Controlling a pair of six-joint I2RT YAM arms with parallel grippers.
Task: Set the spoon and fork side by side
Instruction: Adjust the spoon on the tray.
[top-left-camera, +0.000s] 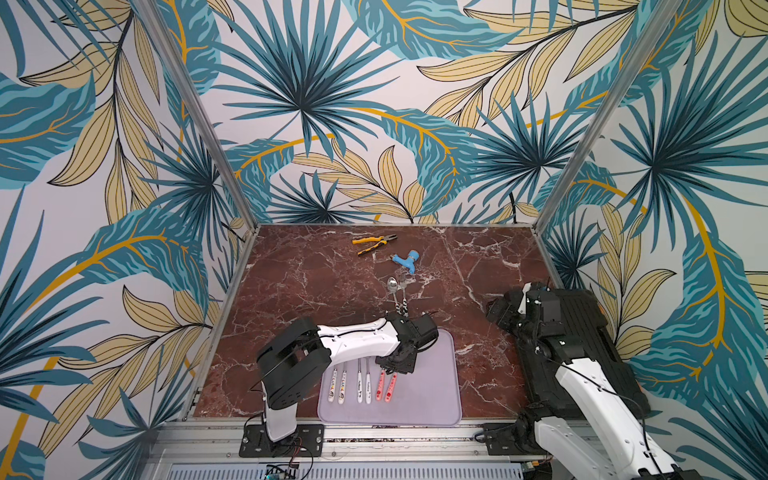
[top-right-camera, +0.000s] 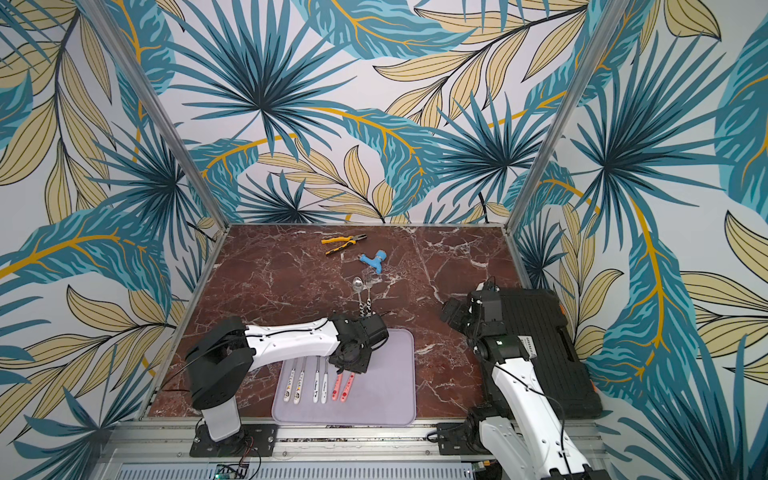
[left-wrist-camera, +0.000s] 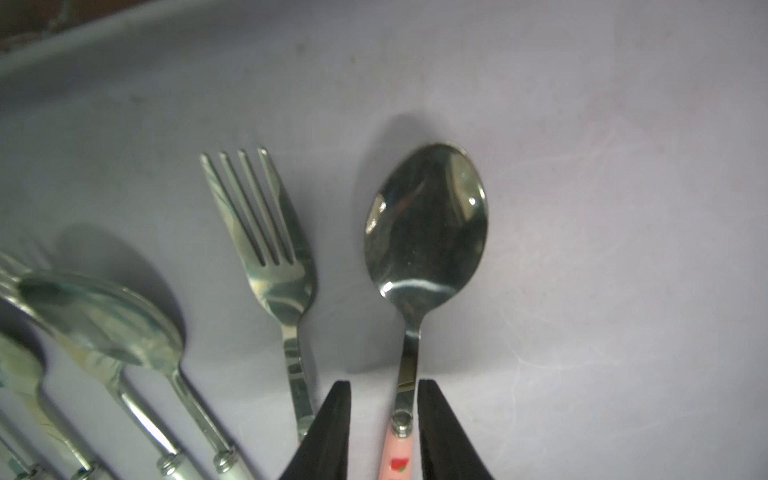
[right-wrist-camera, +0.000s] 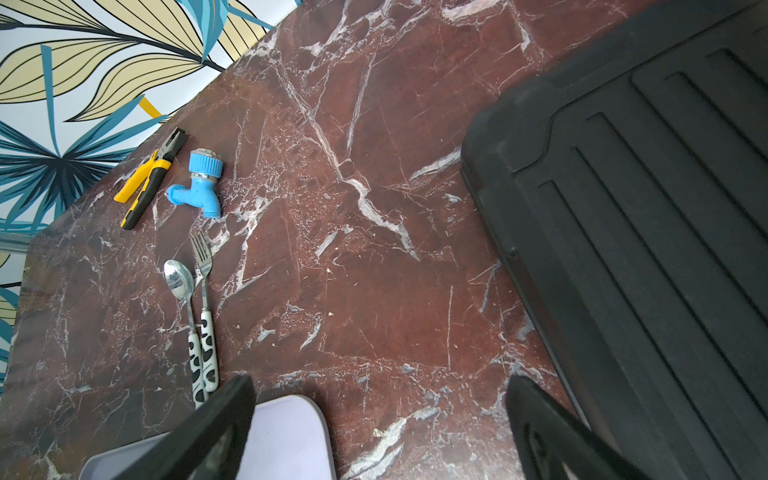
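Note:
A pink-handled spoon (left-wrist-camera: 426, 224) and a pink-handled fork (left-wrist-camera: 266, 249) lie side by side on the lilac mat (left-wrist-camera: 582, 166), bowl and tines pointing the same way. In both top views their pink handles (top-left-camera: 391, 386) (top-right-camera: 347, 386) show just in front of my left gripper (top-left-camera: 397, 363) (top-right-camera: 351, 361). That left gripper (left-wrist-camera: 384, 384) stands slightly open, straddling the spoon's neck, with a gap on the fork side. My right gripper (right-wrist-camera: 380, 390) (top-left-camera: 498, 309) hangs wide open and empty over the bare table, at the right.
Two more spoon-and-fork pairs (top-left-camera: 363, 384) (top-left-camera: 336, 386) lie on the mat (top-left-camera: 428, 390) to the left. A cow-patterned spoon (right-wrist-camera: 178, 278) and fork (right-wrist-camera: 201, 253) lie on the marble beyond the mat. Pliers (top-left-camera: 374, 243) and a blue tap (top-left-camera: 405, 259) lie at the back. A black case (top-left-camera: 582, 332) is at the right.

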